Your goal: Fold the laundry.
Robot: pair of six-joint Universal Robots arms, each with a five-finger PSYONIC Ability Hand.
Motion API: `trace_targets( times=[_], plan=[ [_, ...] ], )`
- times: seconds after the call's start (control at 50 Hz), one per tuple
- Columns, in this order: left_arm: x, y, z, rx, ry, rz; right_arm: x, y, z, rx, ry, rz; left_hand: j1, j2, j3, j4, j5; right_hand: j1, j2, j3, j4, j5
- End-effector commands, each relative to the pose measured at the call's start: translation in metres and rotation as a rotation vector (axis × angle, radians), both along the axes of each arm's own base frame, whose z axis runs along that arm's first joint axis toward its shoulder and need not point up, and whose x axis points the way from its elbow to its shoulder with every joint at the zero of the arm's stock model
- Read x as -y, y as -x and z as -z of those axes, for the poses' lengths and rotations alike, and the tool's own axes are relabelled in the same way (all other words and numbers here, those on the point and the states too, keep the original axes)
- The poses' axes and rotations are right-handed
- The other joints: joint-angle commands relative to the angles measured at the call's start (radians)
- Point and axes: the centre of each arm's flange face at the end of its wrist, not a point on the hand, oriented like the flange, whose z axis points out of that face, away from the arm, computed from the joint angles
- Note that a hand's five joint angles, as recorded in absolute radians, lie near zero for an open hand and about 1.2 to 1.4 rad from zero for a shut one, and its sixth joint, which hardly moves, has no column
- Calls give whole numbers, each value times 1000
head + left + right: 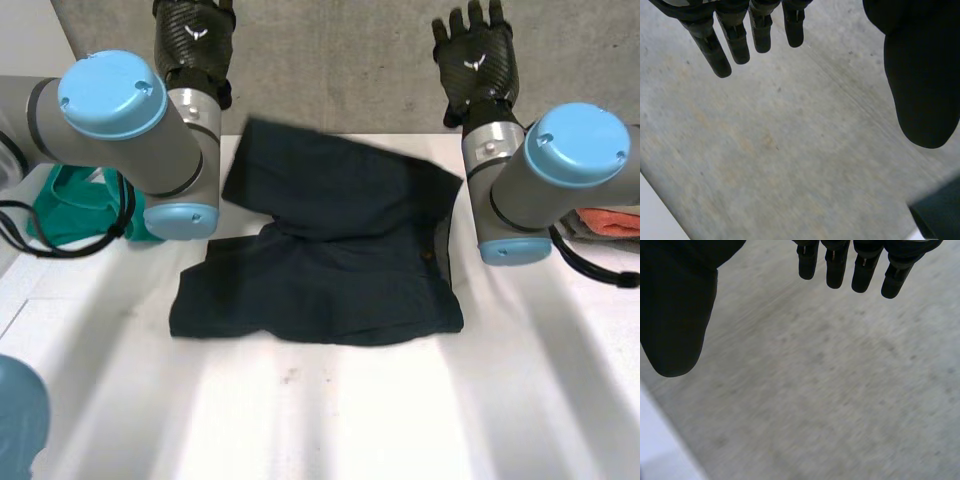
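A pair of dark navy shorts [330, 250] lies on the white table [330, 410], its far part falling back toward the near part. My left hand [195, 35] is raised beyond the table's far edge, above the shorts' far left corner, fingers [715, 47] straight and thumb [922, 75] spread wide, holding nothing. My right hand [475, 55] is raised likewise beyond the far right of the shorts, its fingers [860, 270] straight and its thumb [675, 315] apart, empty. A corner of the dark shorts [940, 212] shows beyond the left thumb.
A teal garment [75, 205] lies at the table's left, partly behind my left arm. An orange-pink cloth [610, 222] sits at the right edge behind my right arm. A grey concrete wall [340, 60] rises behind the table.
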Motion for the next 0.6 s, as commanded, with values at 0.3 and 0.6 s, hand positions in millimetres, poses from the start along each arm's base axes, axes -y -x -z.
trace_targets(
  times=[0.3, 0.6],
  plan=[
    [-154, -83, 111, 246, -559, 75, -132, 53, 89, -220, -798, -110, 342, 325, 317, 329, 307, 147, 162, 164, 162, 157],
    [-135, -101, 172, 285, -715, 92, -122, 42, 142, -198, -707, -152, 392, 375, 367, 379, 357, 821, 836, 838, 836, 831]
  ],
)
